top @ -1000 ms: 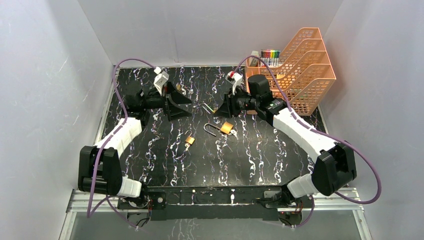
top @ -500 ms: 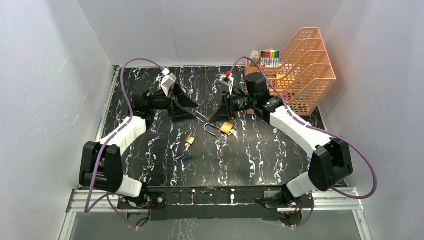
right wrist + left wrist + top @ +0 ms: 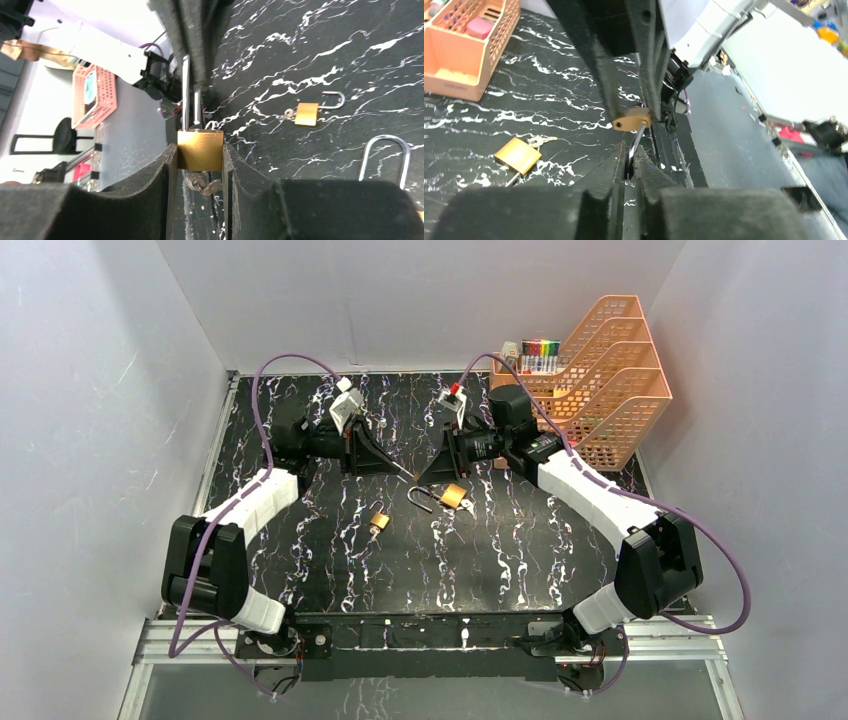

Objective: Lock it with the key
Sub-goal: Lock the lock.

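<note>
Soft, even white light floods the overhead view, the black worktop (image 3: pixel 500 550) showing only faint shadows beneath the arms (image 3: pixel 585 490). On the wrist cameras the left gripper (image 3: pixel 630 152) and right gripper (image 3: pixel 199 148) loom dark and blurred along the bottom edge; the padlock (image 3: pixel 200 150) is crisp, the background behind it dark and marbled.

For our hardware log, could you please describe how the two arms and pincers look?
The left arm and right arm share white shell links and black joint housings, and a purple cable loops along each. The left pincer and right pincer have black, wedge-shaped fingers. A white camera block sits on each wrist; the right one shows a red spot.
</note>
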`<state>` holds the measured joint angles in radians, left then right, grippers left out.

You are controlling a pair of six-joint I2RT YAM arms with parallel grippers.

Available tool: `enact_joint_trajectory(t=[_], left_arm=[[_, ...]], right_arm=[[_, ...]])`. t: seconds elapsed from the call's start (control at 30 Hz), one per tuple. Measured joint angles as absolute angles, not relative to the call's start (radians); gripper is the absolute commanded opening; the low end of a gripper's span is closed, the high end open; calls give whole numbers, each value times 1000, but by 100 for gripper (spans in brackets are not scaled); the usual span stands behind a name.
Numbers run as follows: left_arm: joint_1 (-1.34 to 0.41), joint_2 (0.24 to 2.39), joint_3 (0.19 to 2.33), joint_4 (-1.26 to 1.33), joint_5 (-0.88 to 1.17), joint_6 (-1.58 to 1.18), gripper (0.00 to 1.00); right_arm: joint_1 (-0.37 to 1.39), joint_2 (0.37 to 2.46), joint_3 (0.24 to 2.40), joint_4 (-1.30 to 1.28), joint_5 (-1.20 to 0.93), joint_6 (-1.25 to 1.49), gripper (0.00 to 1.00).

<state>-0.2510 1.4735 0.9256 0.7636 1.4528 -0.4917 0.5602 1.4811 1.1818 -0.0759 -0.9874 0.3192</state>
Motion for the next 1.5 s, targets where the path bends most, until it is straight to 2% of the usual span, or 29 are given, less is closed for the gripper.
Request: enact_joint_trajectory(t=[0.07, 0.2, 0.23, 0.3, 0.33, 0.37, 0.57, 0.77, 0.83, 1.1, 1.27, 1.37, 1.5], left_arm=[[-252, 1476, 928, 770, 1467, -494, 0], [-253, 1478, 929, 770, 1467, -491, 0], [-253, 1478, 929, 770, 1467, -491, 0], [-253, 1478, 929, 770, 1465, -490, 0], [-255, 1478, 929, 771, 1456, -488, 0], [-256, 1478, 929, 773, 1443, -487, 0], [-258, 1434, 909, 872, 1323, -533, 0], [-258, 1345, 861, 1069, 1175, -629, 0], [-258, 1334, 851, 1148, 1141, -675, 0], [-258, 1348, 846, 1369, 1087, -853, 0], [-258, 1370, 846, 1400, 1080, -908, 0], [-258, 1371, 846, 1406, 1080, -920, 0], [-258, 1372, 846, 1407, 1078, -928, 0]], right_arm=[[559, 1481, 1184, -81, -979, 313, 29], [555, 1481, 1189, -95, -978, 307, 48], [553, 1481, 1192, -101, -977, 305, 59], [548, 1481, 1206, -118, -971, 305, 93], [543, 1481, 1219, -129, -969, 303, 98], [538, 1481, 1235, -137, -967, 295, 98], [525, 1411, 1253, -122, -862, 222, 99], [524, 1069, 859, 321, -735, 213, 98], [525, 1026, 769, 492, -720, 221, 96], [525, 1160, 702, 926, -725, 288, 84], [525, 1239, 740, 1034, -757, 338, 74], [525, 1264, 777, 1063, -773, 366, 61], [525, 1291, 838, 1080, -801, 399, 54]])
